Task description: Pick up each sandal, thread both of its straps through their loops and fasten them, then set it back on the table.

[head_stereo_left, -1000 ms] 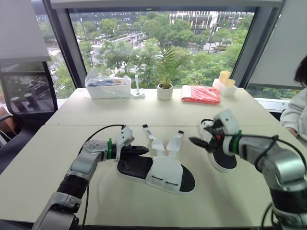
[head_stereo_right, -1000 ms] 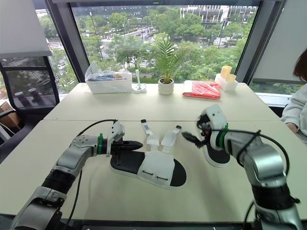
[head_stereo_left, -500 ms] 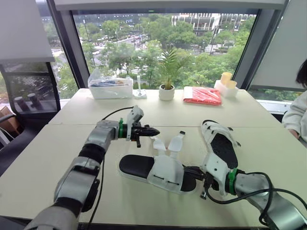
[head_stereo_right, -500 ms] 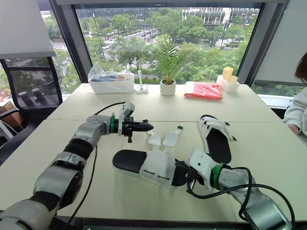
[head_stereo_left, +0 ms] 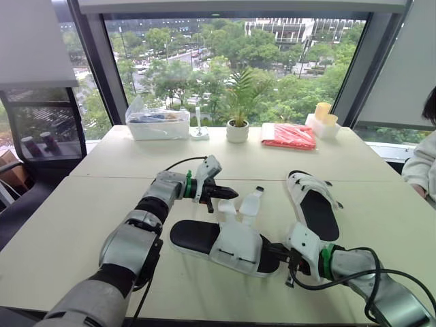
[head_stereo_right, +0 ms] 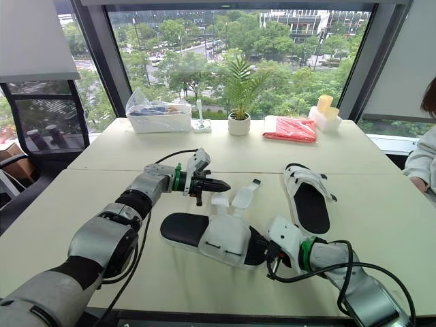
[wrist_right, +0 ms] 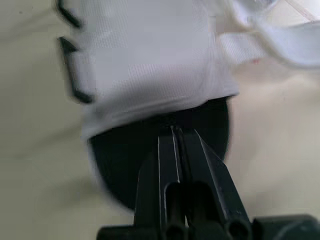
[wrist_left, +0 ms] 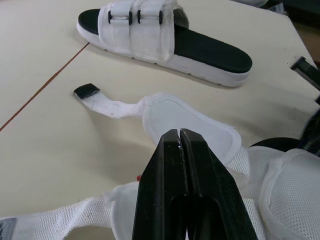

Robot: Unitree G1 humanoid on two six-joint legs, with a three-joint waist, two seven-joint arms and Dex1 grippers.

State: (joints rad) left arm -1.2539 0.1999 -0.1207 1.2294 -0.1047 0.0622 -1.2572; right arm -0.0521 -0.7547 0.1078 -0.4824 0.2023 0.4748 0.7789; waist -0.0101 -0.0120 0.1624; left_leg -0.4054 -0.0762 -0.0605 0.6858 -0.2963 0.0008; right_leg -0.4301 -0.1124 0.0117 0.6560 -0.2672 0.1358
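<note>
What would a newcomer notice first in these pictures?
A white sandal lies in the middle of the table, its two straps lying open. The left gripper, shut, hovers over those straps; the right gripper, also shut, points at the sandal's toe. A second sandal lies to the right.

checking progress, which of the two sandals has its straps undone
The nearer sandal, at the centre: its two white straps lie splayed out, unthreaded. The farther sandal on the right has its straps closed across the footbed.

Bright daylight from the window [head_stereo_left: 170, 61] leaves soft shadows on the table [head_stereo_left: 61, 218].
</note>
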